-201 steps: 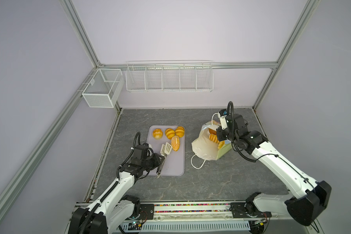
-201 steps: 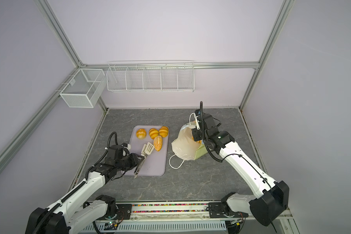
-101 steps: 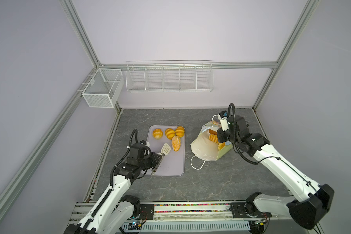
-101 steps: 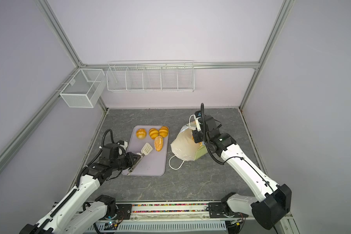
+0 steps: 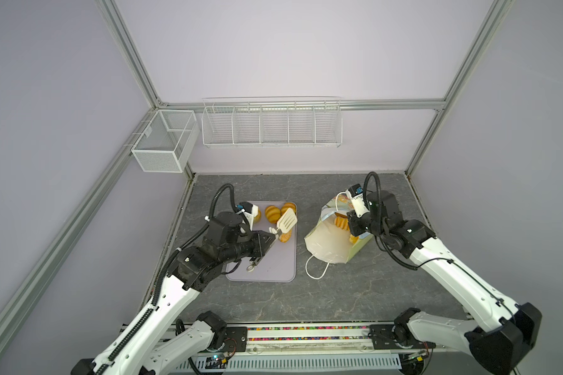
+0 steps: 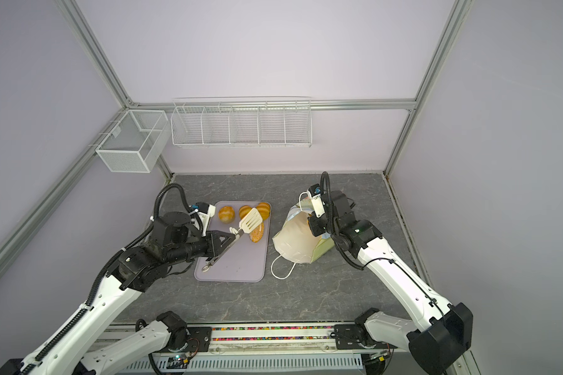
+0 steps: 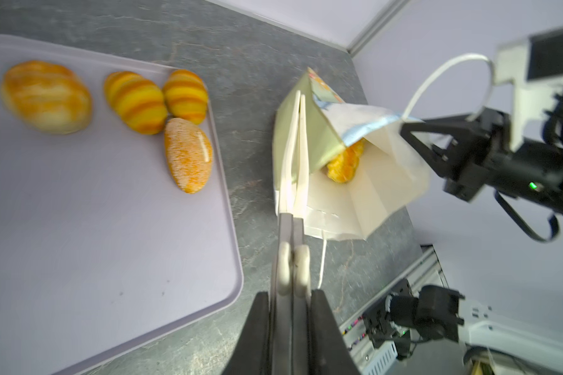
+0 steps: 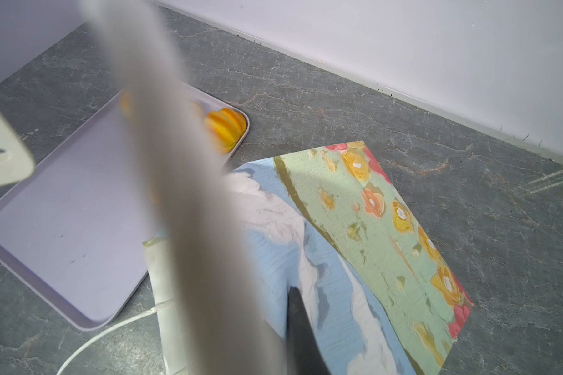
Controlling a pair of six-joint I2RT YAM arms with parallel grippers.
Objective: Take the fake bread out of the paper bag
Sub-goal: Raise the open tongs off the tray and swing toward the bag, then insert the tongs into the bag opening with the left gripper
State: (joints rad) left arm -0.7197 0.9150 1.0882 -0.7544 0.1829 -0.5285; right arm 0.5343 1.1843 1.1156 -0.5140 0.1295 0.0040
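Four toy breads (image 6: 226, 214) lie out on the tray (image 6: 241, 259), but at least two more breads (image 5: 340, 222) sit inside the paper bag (image 5: 325, 243) tipped on the tabletop (image 5: 338, 292), its rim pinched by the right tool (image 5: 351, 224), while the left tool (image 5: 268, 242) grips closed tongs (image 5: 286, 222).

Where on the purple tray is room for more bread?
The near half of the lilac plastic tray is bare, from the speckled oval bread to the front rim. Ridged golden buns crowd the far end; the left gripper holds cream slotted tongs with their head over the right side.
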